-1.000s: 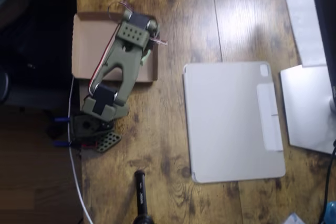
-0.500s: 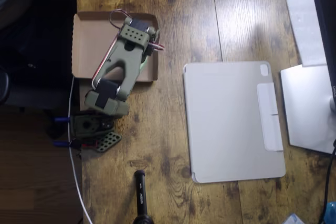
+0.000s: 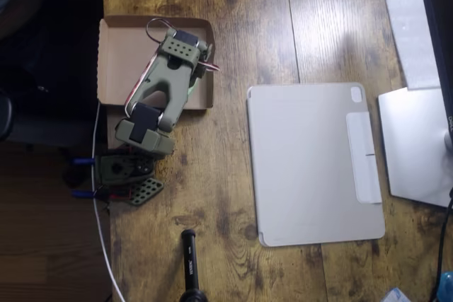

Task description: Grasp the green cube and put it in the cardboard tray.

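The cardboard tray (image 3: 120,61) lies at the table's left edge in the overhead view, a shallow brown square with low rims. My olive-green arm reaches over its right half. The gripper (image 3: 190,58) points down into the tray, and the wrist above hides its fingers, so I cannot tell how the jaws stand. A small pale-green patch (image 3: 193,84) shows at the arm's right edge inside the tray, near the tray's right rim. It may be the green cube, mostly covered by the arm.
A flat grey tablet cover (image 3: 315,164) lies right of centre. White devices (image 3: 414,143) sit at the right edge. A black stand (image 3: 189,259) rises at the bottom. The arm's base (image 3: 127,175) and a white cable (image 3: 99,203) are at the table's left edge.
The gripper has come down lower over the tray. The pale-green patch now shows lower beside the arm.
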